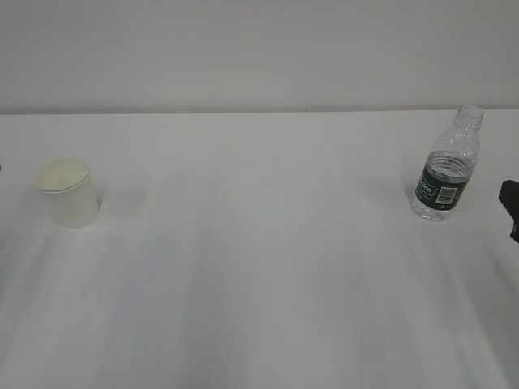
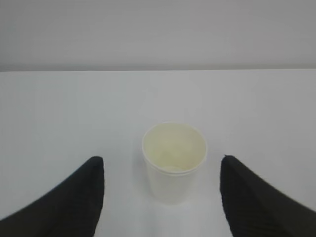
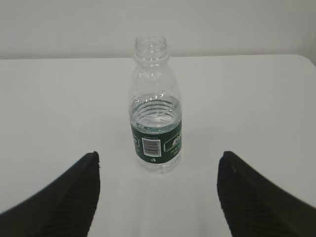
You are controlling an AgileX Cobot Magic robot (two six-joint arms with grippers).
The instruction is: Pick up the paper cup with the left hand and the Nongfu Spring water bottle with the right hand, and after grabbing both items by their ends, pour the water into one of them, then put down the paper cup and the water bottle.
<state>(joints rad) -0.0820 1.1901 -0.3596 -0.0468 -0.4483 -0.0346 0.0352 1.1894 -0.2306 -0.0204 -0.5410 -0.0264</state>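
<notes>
The white paper cup (image 1: 69,193) stands upright at the table's left, its cream inside showing. In the left wrist view the cup (image 2: 174,165) sits centred between the wide-apart black fingers of my left gripper (image 2: 161,160), which is open and touches nothing. The capless Nongfu Spring water bottle (image 1: 446,166) stands upright at the right, with its dark green label and barcode patch. Clear water (image 3: 155,114) fills its lower part. My right gripper (image 3: 159,155) is open, with the bottle (image 3: 155,89) centred just ahead of its fingers. Only a black tip of the right gripper (image 1: 511,207) shows in the exterior view.
Both things stand on a plain white table (image 1: 259,267) whose far edge meets a pale wall (image 1: 259,49). A wide bare stretch of tabletop lies between cup and bottle. The table's rounded far right corner (image 3: 301,58) shows behind the bottle.
</notes>
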